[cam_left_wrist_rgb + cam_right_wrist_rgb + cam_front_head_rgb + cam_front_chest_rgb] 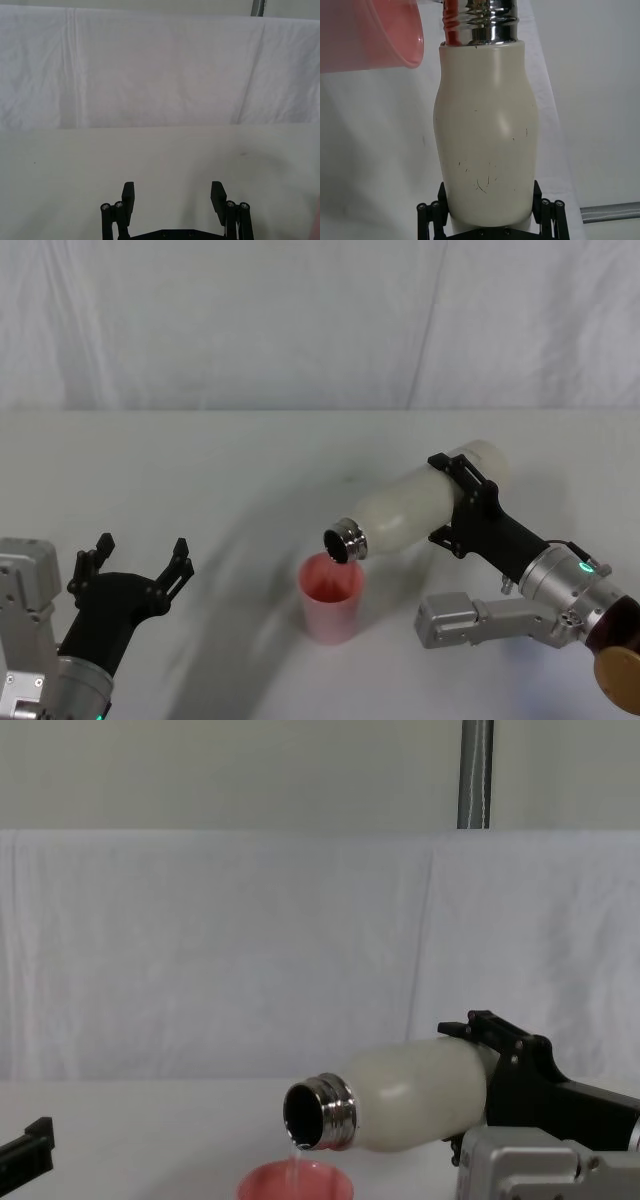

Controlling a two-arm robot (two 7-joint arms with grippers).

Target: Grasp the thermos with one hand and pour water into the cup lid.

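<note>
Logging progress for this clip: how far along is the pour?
Done: the right claw is shut on the thermos, lifted off the table and tipped, its steel neck over the pink cup lid. In hand: the chest view shows a thin stream falling from the neck into the cup lid. Left: finishing the pour and righting the thermos. The left claw sits open at the near left, idle.

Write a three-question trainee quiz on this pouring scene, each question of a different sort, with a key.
1. True or false: the thermos stands upright on the table.
2. Which claw holds the thermos? A) left claw B) right claw
3. Fill in: the steel neck hangs over the pink ____.

Key: 1 false, it is tipped nearly level, water trickling from its mouth; 2 B, the left is open and idle; 3 cup lid.
</note>
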